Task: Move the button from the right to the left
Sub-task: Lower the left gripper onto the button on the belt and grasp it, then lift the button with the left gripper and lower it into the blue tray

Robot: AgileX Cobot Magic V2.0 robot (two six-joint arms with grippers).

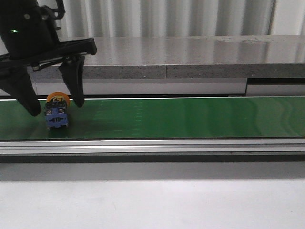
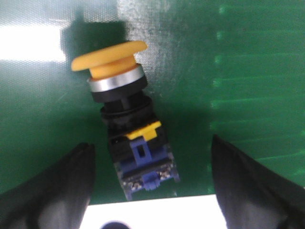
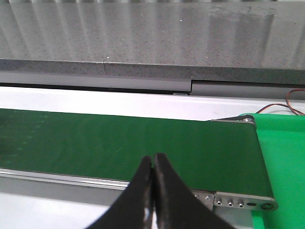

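A green conveyor belt (image 1: 181, 117) runs across the front view, framed along its near edge by an aluminium rail (image 1: 152, 147), with a pale desk (image 1: 152, 200) in front of it. Behind the belt stands a long grey speckled stone ledge (image 1: 190, 55), and behind that a wall of pale vertical ribbing (image 1: 167, 16).

The push-button (image 1: 57, 112) lies on its side at the far left of the belt. The left gripper (image 1: 53, 107) hangs over it, jaws released and spread wide, one black finger on either side of the button and neither seeming to touch it.

The left wrist view gives the detail the front view lacks: the yellow-orange mushroom cap (image 2: 108, 57), a silver collar (image 2: 115, 81), a black neck, and the blue contact block (image 2: 145, 164) with its screws, all lying slightly askew on the green surface between the two dark fingers (image 2: 55, 186). A bright white patch at the edge of that view is blown out, and what it is cannot be told.

The right wrist view alone shows the belt's other end: its roller end plate with bolts (image 3: 243, 202), a brighter green mat (image 3: 283, 162) beside it, and a red-and-black wire (image 3: 293, 102). The right gripper (image 3: 153, 164) hovers near that end, jaws clenched together on nothing, well apart from the button.
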